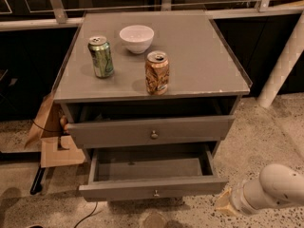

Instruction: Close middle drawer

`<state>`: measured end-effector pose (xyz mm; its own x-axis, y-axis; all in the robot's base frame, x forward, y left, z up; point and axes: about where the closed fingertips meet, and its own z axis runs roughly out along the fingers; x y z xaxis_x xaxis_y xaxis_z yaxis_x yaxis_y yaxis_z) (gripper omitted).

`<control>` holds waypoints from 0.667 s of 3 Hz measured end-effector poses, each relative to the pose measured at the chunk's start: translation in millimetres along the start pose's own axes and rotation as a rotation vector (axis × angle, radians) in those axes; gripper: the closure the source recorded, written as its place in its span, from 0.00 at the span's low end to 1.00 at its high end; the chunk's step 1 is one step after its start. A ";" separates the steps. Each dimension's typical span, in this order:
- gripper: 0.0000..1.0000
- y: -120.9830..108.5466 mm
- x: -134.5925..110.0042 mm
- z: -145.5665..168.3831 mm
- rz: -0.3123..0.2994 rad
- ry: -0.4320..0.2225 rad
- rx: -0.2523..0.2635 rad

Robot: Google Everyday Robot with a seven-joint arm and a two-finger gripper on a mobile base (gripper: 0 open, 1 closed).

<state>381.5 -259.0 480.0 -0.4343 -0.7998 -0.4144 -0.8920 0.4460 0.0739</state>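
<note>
The middle drawer is a grey drawer with a small brass knob. It is pulled far out of the grey cabinet, and its box looks empty. My gripper is at the bottom right on a white arm. It sits low, just right of the drawer face's right end. I cannot tell if it touches the face.
The drawer above stands slightly open. On the cabinet top are a green can, a white bowl and a tan can. Cardboard lies left of the cabinet. A white post stands at the right.
</note>
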 end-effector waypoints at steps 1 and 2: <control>1.00 -5.3 -4.5 34.0 -0.098 -0.092 0.020; 1.00 -13.6 -16.8 62.2 -0.186 -0.204 0.043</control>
<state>408.8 -226.7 429.5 -0.2253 -0.7741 -0.5916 -0.9461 0.3189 -0.0569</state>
